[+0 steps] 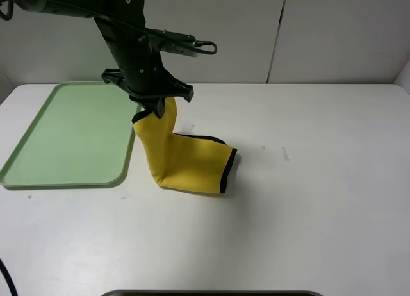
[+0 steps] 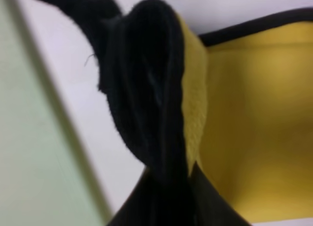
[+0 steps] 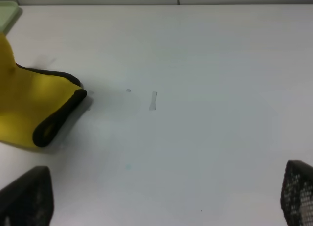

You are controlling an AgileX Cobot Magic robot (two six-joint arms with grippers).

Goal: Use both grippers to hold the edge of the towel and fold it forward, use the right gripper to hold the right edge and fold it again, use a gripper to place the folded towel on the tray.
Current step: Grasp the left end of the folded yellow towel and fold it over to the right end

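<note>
A: Reading from the left, what do we label first?

B: The green tray (image 1: 70, 136), lying at the far-left corner of the table (image 1: 307, 206). Just beside its right rim we mark the left gripper (image 1: 158, 109), clamped on one end of the yellow towel (image 1: 189, 164).

A: And where does the towel sit?

B: Folded and black-trimmed, it hangs from that claw. Its lower end rests on the table near the middle, just beside the tray and not on it. Farther right, the right gripper (image 3: 161, 194) appears only in its own wrist view, spread wide and holding nothing, above the table on the towel's right side.

A: What do we judge could go wrong from here?

B: Three things. The pinch takes only a narrow bunch of cloth, so the towel may slip out as it travels. The resting part may shift on the table and leave the fold crooked. And if released too soon, the lifted end would drop short, leaving the fold incomplete.
</note>
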